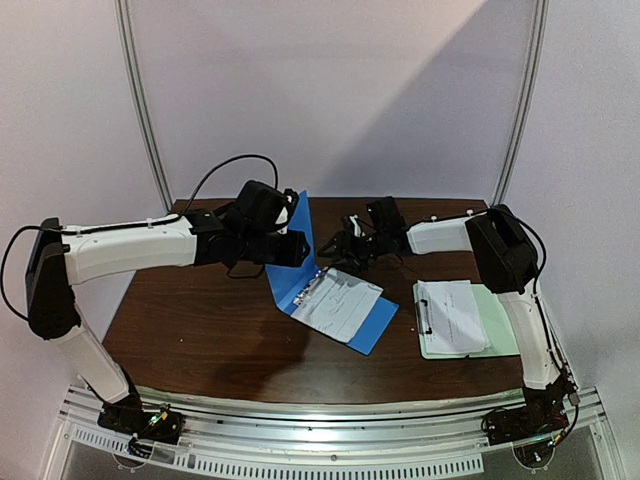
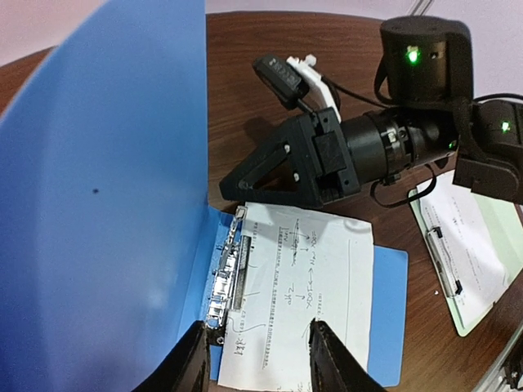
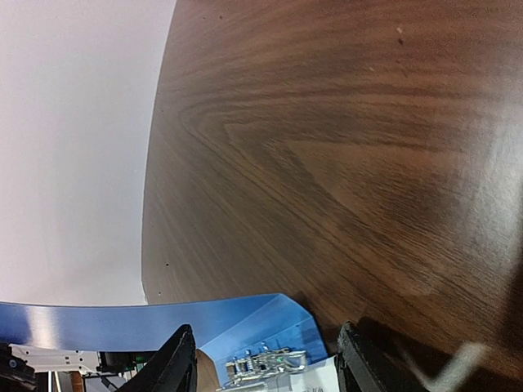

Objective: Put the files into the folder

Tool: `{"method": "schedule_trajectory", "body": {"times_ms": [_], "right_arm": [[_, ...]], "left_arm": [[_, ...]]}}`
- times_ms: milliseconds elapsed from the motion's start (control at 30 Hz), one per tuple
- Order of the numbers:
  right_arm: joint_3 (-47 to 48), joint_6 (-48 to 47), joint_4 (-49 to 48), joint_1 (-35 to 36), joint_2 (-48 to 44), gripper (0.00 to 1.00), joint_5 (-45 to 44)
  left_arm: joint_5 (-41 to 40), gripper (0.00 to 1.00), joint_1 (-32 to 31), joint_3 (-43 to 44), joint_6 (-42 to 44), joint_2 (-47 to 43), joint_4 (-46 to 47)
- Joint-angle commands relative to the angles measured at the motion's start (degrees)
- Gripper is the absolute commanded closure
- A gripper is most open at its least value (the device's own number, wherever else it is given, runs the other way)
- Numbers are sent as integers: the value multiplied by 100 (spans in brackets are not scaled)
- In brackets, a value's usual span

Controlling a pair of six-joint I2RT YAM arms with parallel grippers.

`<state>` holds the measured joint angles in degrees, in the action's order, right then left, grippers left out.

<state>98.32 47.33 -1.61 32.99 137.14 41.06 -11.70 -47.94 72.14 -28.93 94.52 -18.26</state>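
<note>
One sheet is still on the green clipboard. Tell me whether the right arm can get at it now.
Likely yes. The sheet lies uncovered on the clipboard beside the right arm, nothing across it; the open right hand would only swing back. The clip may pin it.

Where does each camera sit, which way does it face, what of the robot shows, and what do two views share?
Top external: above and behind the bases, looking down on the table; left arm, right arm, folder, clipboard.
Left wrist: looks down past the open left gripper at the folder's clip, a sheet and the right arm.
Right wrist: low, looks across the table; open right gripper frames the clip.
Shared: both wrist views show the clip and the raised cover.
</note>
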Motion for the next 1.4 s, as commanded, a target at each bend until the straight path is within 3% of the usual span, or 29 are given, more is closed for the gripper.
{"method": "schedule_trajectory", "body": {"times_ms": [0, 467, 1367], "right_arm": [[167, -19, 146, 18, 190, 43, -75], [257, 98, 114, 24, 304, 43, 179], [-165, 585, -374, 91, -367, 44, 739]], "left_arm": [[-60, 58, 44, -150, 53, -143, 8], [14, 59, 90, -270, 25, -197, 138], [45, 59, 141, -444, -26, -275, 275]]}}
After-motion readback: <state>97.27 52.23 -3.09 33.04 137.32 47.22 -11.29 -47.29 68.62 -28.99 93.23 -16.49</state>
